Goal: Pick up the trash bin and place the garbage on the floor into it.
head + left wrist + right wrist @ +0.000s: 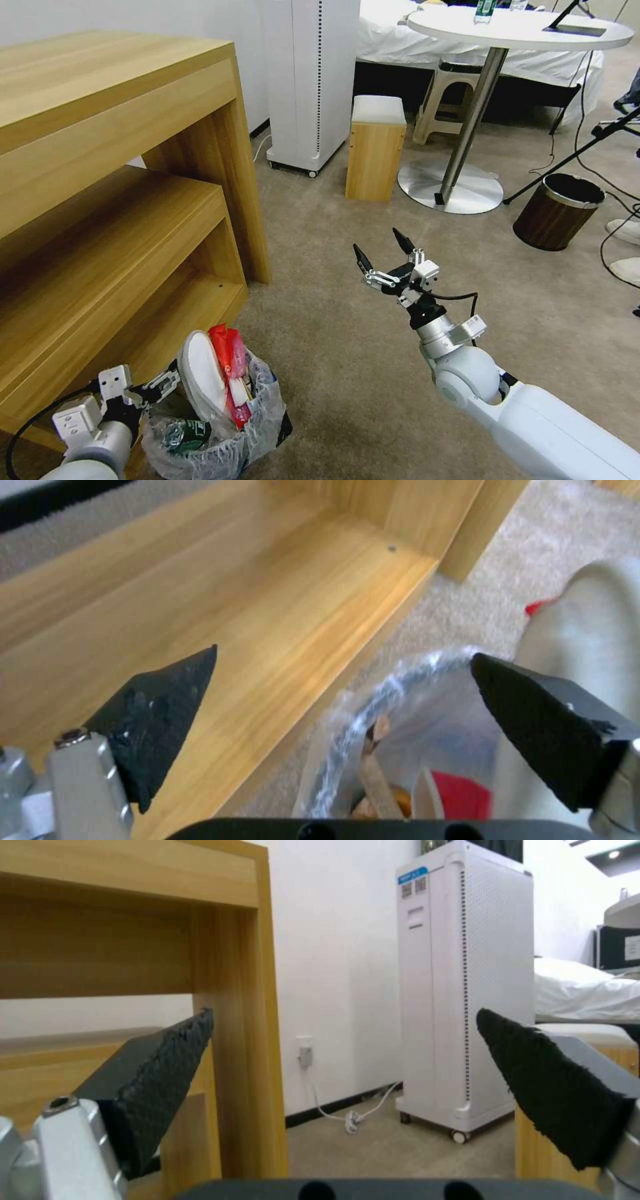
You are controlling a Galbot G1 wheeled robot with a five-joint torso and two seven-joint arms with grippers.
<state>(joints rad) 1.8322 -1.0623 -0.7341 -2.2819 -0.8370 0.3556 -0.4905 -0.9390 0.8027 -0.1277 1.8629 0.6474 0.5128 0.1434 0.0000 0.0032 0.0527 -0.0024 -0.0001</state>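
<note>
Crinkled plastic lines the trash bin (220, 427) beside the left gripper (160, 385), jaws spread; right gripper (383, 257) hangs agape above carpet.

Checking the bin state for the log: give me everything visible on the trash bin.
The trash bin is small, dark and lined with a crinkled clear bag folded over its rim. It stands upright on the beige carpet beside the wooden shelf unit. It is stuffed: a white slipper and red wrappers stick out. The left pincer, open, sits at its rim.
</note>
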